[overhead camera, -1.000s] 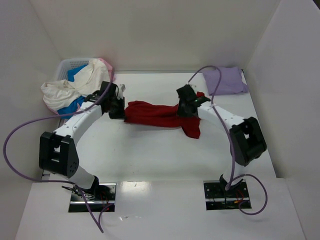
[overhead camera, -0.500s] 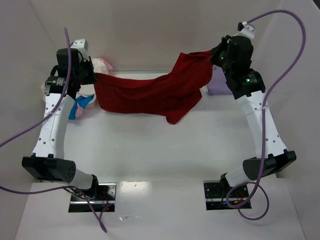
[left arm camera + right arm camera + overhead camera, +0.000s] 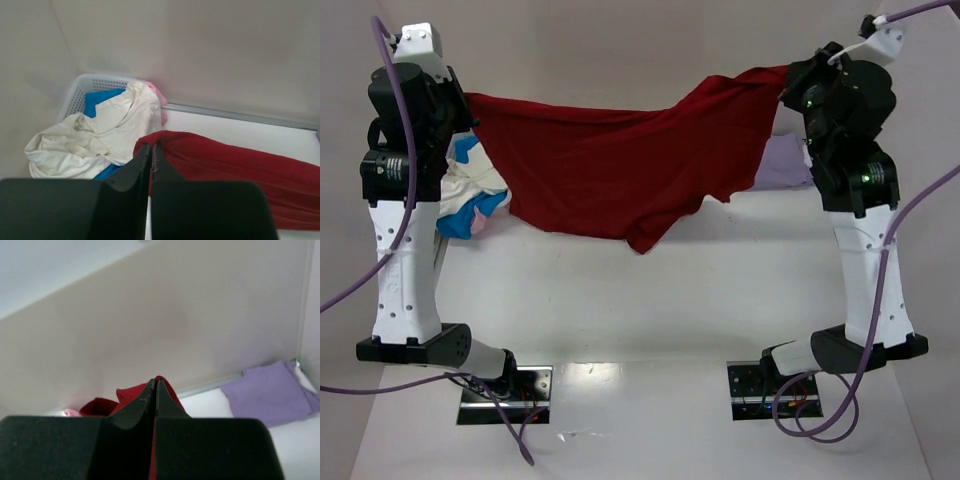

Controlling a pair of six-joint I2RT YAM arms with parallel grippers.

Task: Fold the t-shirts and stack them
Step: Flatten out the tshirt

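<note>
The dark red t-shirt (image 3: 620, 160) hangs spread in the air above the back of the table, stretched between my two raised arms. My left gripper (image 3: 468, 100) is shut on its left corner, and the left wrist view shows the closed tips (image 3: 151, 146) pinching the red cloth (image 3: 225, 170). At the other end my right gripper (image 3: 788, 85) is shut on the right corner, red fabric (image 3: 172, 392) bunched at its closed tips (image 3: 155, 381). A folded pale lavender t-shirt (image 3: 780, 165) lies at the back right, partly hidden behind the red one.
A white lattice basket (image 3: 80, 90) stands in the back left corner with a cream-white shirt (image 3: 100, 135), a blue one (image 3: 100, 100) and a pink one (image 3: 159, 97) spilling from it. White walls close the table (image 3: 620, 300) on three sides.
Both arms have risen and moved apart, lifting the dark red t-shirt off the table and stretching it out wide in the air.
</note>
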